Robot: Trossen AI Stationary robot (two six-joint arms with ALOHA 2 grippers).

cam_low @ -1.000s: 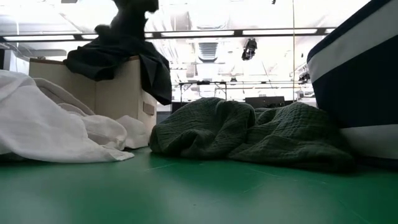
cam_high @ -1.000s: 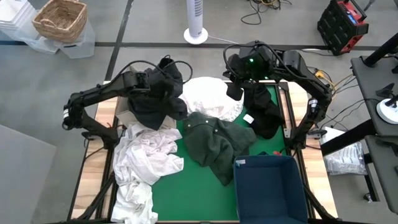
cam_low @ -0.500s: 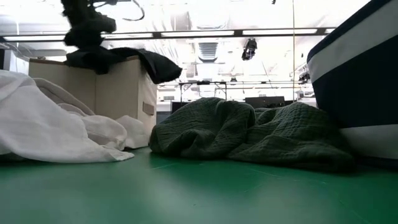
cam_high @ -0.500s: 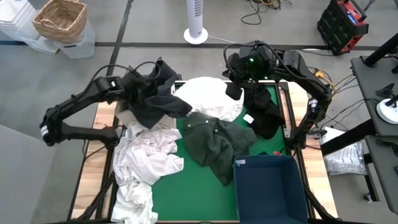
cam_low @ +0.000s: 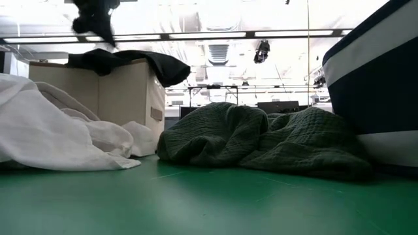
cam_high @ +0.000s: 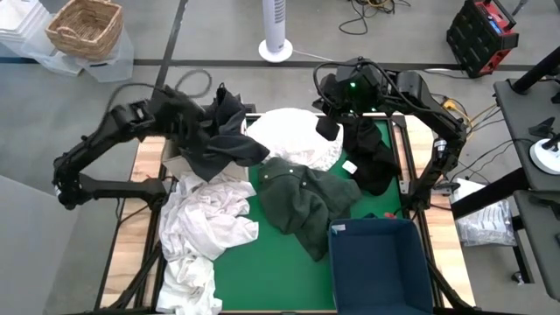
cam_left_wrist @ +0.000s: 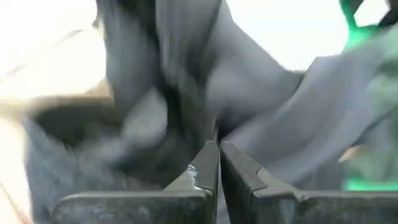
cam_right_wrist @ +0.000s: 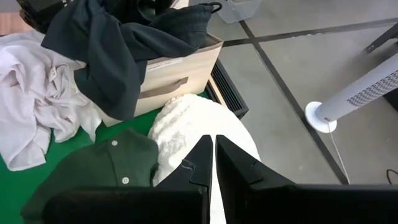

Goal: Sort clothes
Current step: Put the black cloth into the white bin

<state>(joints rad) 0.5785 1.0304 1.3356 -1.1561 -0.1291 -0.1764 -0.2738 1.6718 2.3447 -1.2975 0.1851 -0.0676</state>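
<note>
My left gripper (cam_high: 194,122) (cam_left_wrist: 218,146) is above the beige cardboard box (cam_low: 124,91) at the table's far left, shut and empty over a charcoal garment (cam_high: 214,140) draped over the box's top. My right gripper (cam_high: 331,127) (cam_right_wrist: 213,140) is shut and holds nothing. It hovers over a white fluffy garment (cam_high: 293,136) at the far middle. A dark green shirt (cam_high: 302,201) lies in the middle of the green mat. Crumpled white clothes (cam_high: 206,232) lie at the left. A black garment (cam_high: 372,157) lies below the right arm. My left gripper has no fold of the charcoal garment (cam_left_wrist: 199,118) between its two fingers, coming from above and from the table's left. The garment's bulk (cam_low: 130,62) lies over the box's top and overhangs its right side.
A navy blue bin (cam_high: 381,262) stands at the near right corner of the mat. Bare green mat (cam_high: 280,280) shows near the front edge. Off the table are a wicker basket (cam_high: 85,28), a white fan (cam_high: 276,26) and a red and black case (cam_high: 481,35).
My left gripper, still shut, has moved from above the box toward the table's left edge and then risen. The charcoal garment has stayed on the box: the part hanging down the box's right side has pulled up and now only overhangs the rim.
</note>
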